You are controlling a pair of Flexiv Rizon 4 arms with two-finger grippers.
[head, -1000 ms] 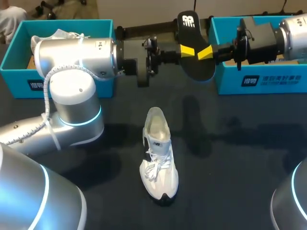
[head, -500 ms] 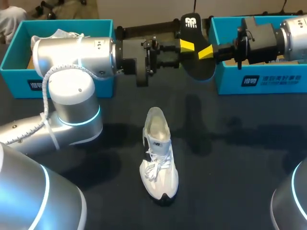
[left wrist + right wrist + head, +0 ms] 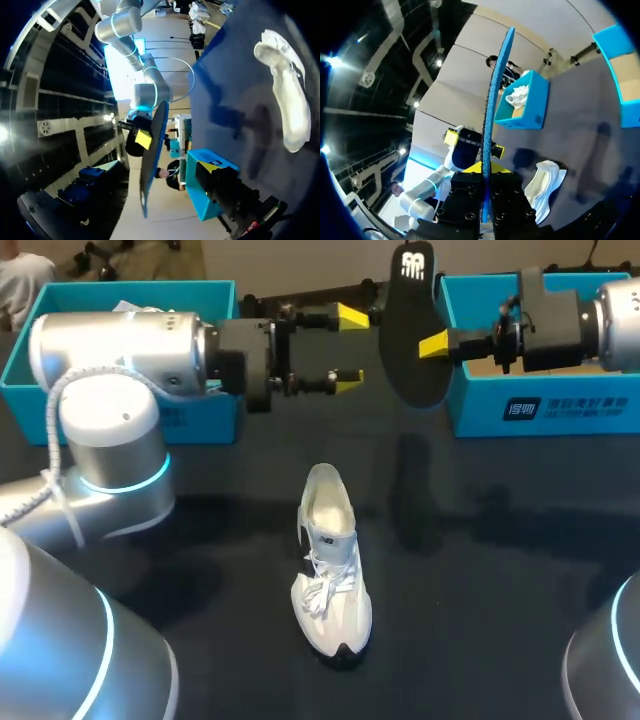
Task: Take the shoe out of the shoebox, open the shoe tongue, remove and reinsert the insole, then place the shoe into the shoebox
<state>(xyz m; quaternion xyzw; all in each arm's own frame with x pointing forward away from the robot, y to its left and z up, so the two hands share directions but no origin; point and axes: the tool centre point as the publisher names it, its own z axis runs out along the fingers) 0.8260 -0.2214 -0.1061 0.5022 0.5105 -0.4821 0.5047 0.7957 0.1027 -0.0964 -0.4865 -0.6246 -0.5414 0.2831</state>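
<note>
Shoe [image 3: 330, 570]: white, out of the box, standing on its sole mid-tabletop [image 3: 500, 570], toe toward the robot, heel opening facing up. Nothing touches it.
Tongue: the mouth looks wide and pale inside, so the tongue is probably already pulled open. Laces bunched over the forefoot.
Insole [image 3: 405, 370]: dark, out of the shoe, held on edge in the air above the far side of the tabletop, well apart from the shoe.
Right gripper [image 3: 428, 344]: clenched on the insole near its middle. The right wrist view shows the blue edge running up from between the yellow tips.
Left gripper [image 3: 348, 347]: released, fingers spread with nothing between them, just beside the insole but not touching it.
Boxes: left blue box [image 3: 120, 285] holds something white. Right blue box [image 3: 560, 410] sits under the right arm, with its floor partly hidden.
Done, by my reading: shoe taken out, tongue opened, insole removed.
Left to do: slide the insole back into the shoe and seat it flat, then lift the shoe back into its shoebox. Which box is meant, I cannot tell.
</note>
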